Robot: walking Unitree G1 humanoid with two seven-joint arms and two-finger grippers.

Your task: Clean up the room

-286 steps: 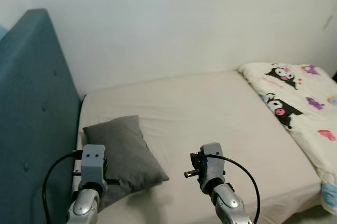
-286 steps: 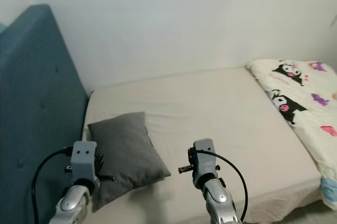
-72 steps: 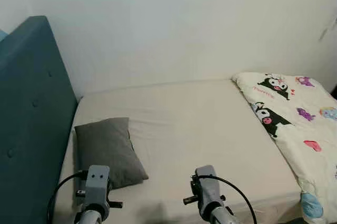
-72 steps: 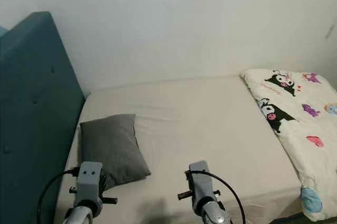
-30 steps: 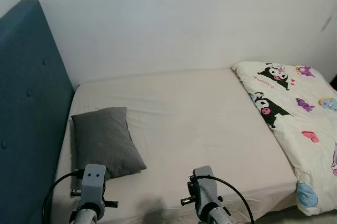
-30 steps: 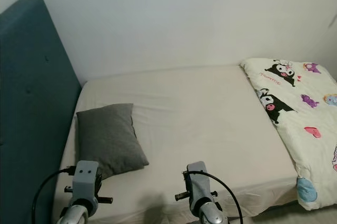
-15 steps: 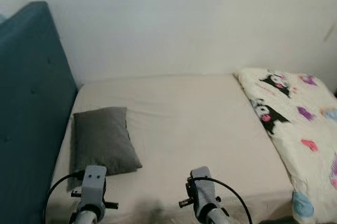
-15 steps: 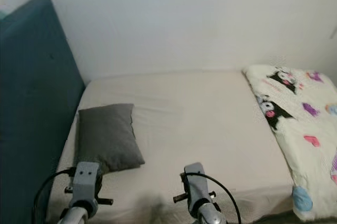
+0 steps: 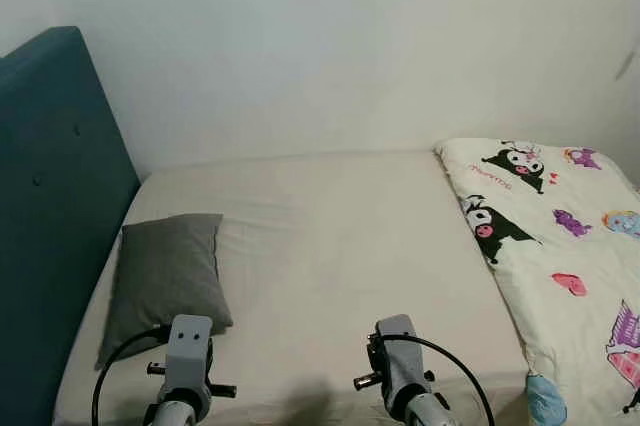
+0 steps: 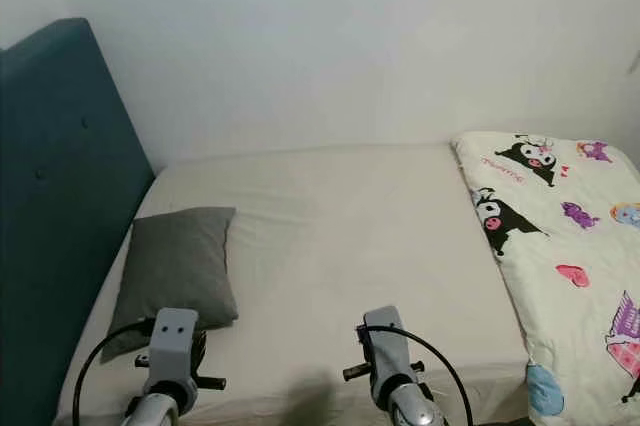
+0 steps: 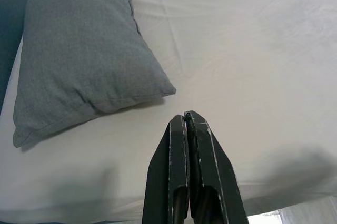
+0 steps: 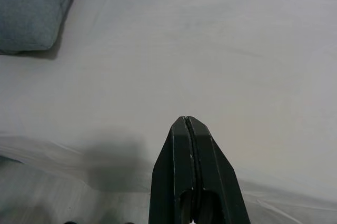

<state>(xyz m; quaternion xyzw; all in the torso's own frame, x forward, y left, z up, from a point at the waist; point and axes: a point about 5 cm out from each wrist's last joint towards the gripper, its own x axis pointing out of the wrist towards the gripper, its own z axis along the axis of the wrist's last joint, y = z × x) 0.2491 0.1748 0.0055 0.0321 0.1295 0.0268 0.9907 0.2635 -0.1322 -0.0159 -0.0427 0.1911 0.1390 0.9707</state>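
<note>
Grey pillow unmoved on bed; both grippers still closed, empty.

bed, grey pillow, cartoon-print quilt

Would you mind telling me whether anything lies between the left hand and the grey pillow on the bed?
Nothing visible does. The left hand is shut and points toward the grey pillow, with just bare sheet between them.
</note>
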